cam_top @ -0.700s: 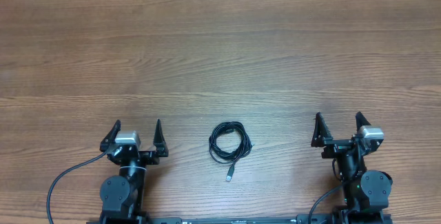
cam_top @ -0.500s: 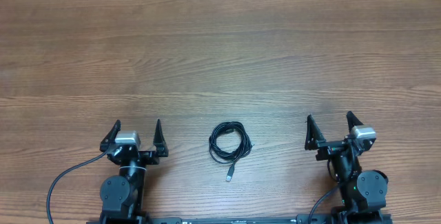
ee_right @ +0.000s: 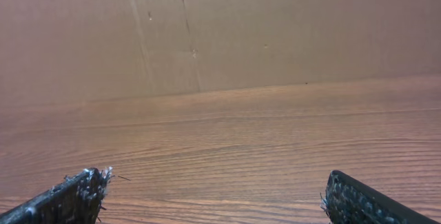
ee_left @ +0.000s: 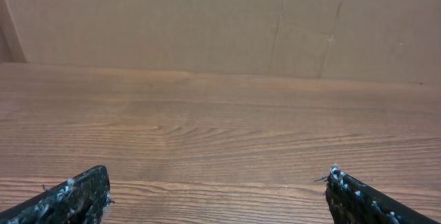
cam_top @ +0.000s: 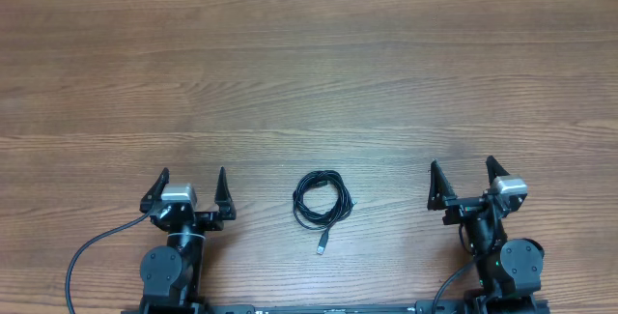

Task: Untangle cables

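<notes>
Overhead view: cables [cam_top: 321, 201], small black coil, lie on wooden counter [cam_top: 309, 72] near front edge, between both arms, well apart from each. One plug end [cam_top: 322, 246] trails toward robot. Right arm [cam_top: 488, 219] has shifted slightly inward toward coil since moment ago; left arm [cam_top: 183, 219] unmoved. Both sets of jaws spread wide, holding nothing. Likely reach just beginning; coil untouched, untangling not started.

Tabletop [cam_top: 309, 82]: one. Cable bundle [cam_top: 320, 201]: one, coiled; the number of cables within cannot be told. Plug [cam_top: 322, 246]: one visible, silvery. Claws: two, namely left claw [cam_top: 191, 174] and right claw [cam_top: 462, 164], with two fingers [ee_left: 76, 195] apiece. Cardboard wall [ee_left: 207, 24]: one.
</notes>
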